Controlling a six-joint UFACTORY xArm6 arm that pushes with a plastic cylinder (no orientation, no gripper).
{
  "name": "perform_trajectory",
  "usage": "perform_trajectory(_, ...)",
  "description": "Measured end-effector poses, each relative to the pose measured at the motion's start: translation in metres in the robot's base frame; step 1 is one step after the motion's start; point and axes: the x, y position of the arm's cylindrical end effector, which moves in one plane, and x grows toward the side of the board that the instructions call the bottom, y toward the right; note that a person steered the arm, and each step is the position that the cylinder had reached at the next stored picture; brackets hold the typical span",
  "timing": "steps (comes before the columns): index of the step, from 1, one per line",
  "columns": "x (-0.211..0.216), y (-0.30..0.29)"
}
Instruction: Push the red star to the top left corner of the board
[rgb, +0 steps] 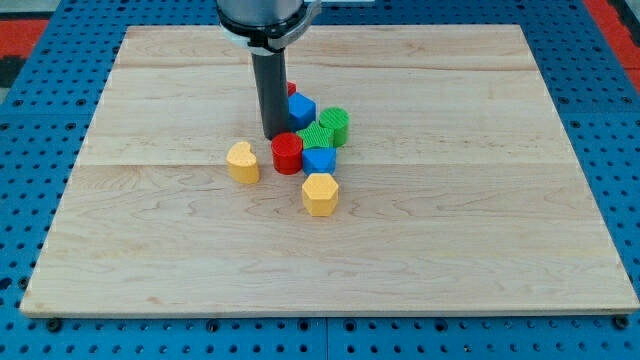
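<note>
My tip (272, 136) rests on the wooden board (150, 220), just to the view's upper left of a red cylinder (287, 153). A small piece of a red block (291, 89), probably the red star, shows behind the rod at its right edge; most of it is hidden. The blocks form a cluster right of the rod: a blue block (301, 109), a green cylinder (336, 124), a green block (317, 136), and a blue block (320, 159). A yellow heart-like block (241, 162) lies to the left, and a yellow hexagonal block (320, 194) lies below.
The board sits on a blue perforated table (40, 120). The arm's dark body (262, 15) hangs over the board's top edge at centre.
</note>
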Motion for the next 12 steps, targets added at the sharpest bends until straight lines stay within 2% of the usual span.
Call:
perform_trajectory(2, 0.002, -0.105)
perform_trajectory(3, 0.035, -0.143)
perform_trajectory(4, 0.055, -0.148)
perform_trajectory(5, 0.056, -0.147)
perform_trajectory(8, 0.060, -0.050)
perform_trajectory(9, 0.046, -0.021)
perform_trajectory(10, 0.011, 0.008)
perform_trajectory(12, -0.066, 0.017)
